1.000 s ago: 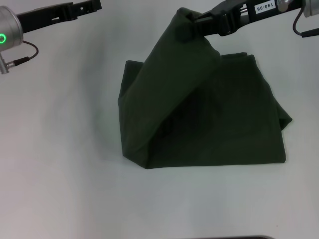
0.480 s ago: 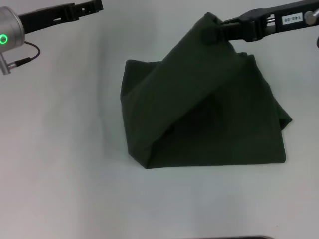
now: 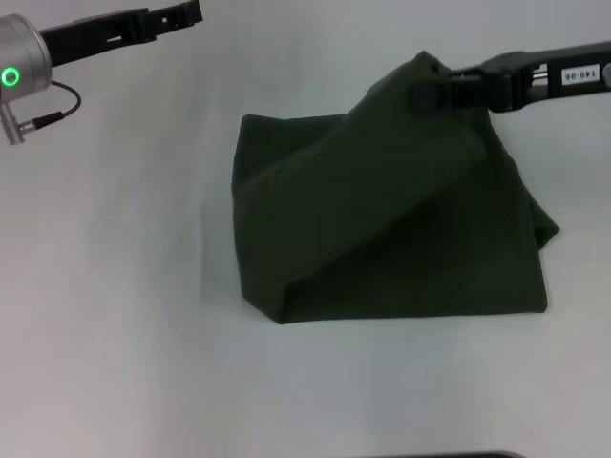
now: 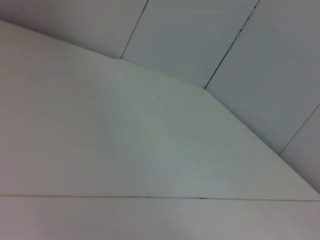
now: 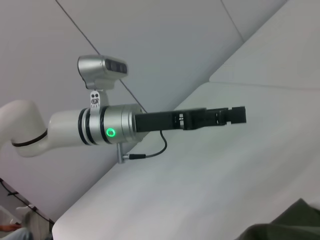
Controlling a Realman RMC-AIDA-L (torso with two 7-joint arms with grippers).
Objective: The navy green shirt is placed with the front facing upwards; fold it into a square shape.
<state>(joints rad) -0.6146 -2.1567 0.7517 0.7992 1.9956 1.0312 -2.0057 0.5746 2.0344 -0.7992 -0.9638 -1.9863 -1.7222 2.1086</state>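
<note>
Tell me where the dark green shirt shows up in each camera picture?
Head view: the navy green shirt fills the centre, one corner lifted by the right gripper.
Left wrist view: not in it.
Right wrist view: only a bit of cloth at one corner.
Shared landmark: the white table.

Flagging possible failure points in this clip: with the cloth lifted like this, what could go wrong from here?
The right end effector holds a corner of the navy green shirt raised, so the flap hangs slanted; released here, it may land crooked, not square. The layers on the white table are unpinned, since the left end effector is off at the far left, so pulling could drag them. The right edge already bulges unevenly.
</note>
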